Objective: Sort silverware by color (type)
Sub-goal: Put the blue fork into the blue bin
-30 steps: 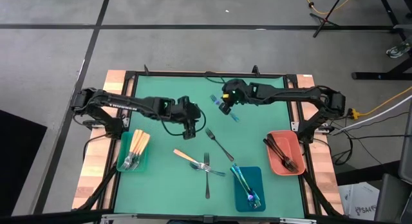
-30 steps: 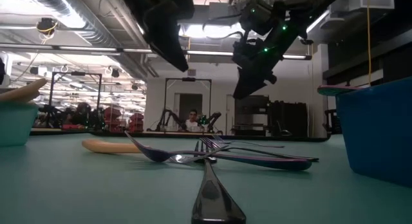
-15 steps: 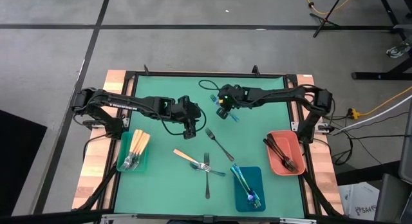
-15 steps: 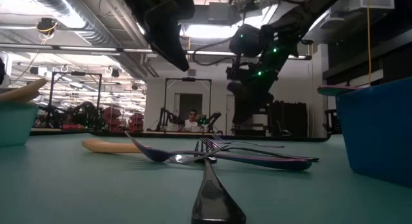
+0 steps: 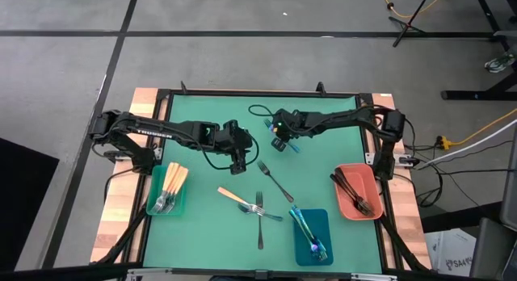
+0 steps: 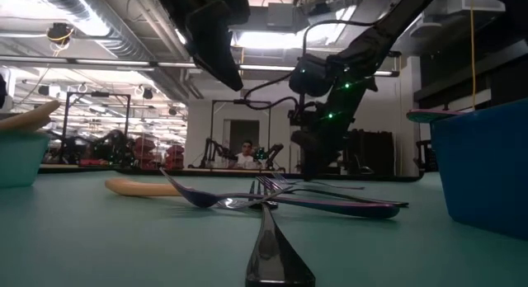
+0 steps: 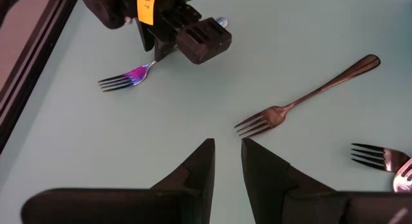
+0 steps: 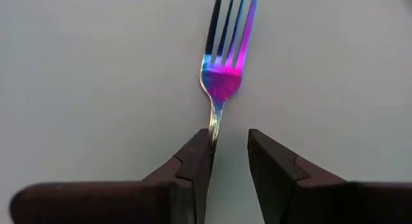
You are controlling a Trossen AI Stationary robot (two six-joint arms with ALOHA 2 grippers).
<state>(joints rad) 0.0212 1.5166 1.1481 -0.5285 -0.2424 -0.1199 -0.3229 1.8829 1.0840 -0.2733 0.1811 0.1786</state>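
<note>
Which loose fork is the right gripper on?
The iridescent fork at the mat's far side, alone; the right gripper straddles its neck. Others lie nearer the trays.

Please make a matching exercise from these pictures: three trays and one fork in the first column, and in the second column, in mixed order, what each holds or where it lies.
Column one:
1. teal tray
2. blue tray
3. salmon-red tray
4. iridescent fork

Column two:
A. holds dark utensils
B. lies on the mat at the right gripper
C. holds tan-handled utensils
D. holds iridescent blue-teal utensils

Pairs: 1-C, 2-D, 3-A, 4-B
</note>
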